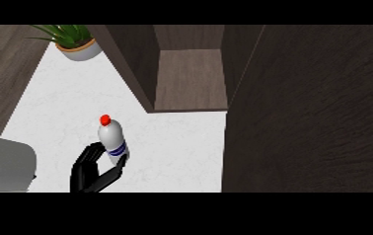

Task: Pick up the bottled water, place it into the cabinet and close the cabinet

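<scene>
Bottle first: white plastic water bottle with a red cap and blue label bands (112, 139), standing roughly upright, cap tipped slightly toward the view's upper left, over the white speckled counter top (175, 145). It sits left of centre, below and left of the cabinet's opening, well outside it. Whether its base touches the counter cannot be told; the hand covers the lower part.

Black robot hand (93, 172) comes up from the lower edge at left of centre. Fingers curl round the bottle's left side, thumb lies against its lower right side, so the hand is grasping the bottle's lower body. Which arm it belongs to cannot be told: no forearm shows and only this one hand is in view.

Dark brown wooden cabinet (189, 76) takes the upper middle. Its interior is open to view, with a lighter brown floor panel and a dark side wall at left; nothing visible inside. Dark wood-grain cabinet door (299, 110), swung open, fills the right side from top to bottom and hides the counter behind it.

Green spiky plant in a pale round pot with an orange rim (76, 44) stands at upper left on the counter, just beside the cabinet's left wall and well apart from the bottle. Dark wood strip (18, 66) runs along the far left edge. Grey rounded object (16, 167), partly cut off, sits at lower left, near the hand but apart from it.
</scene>
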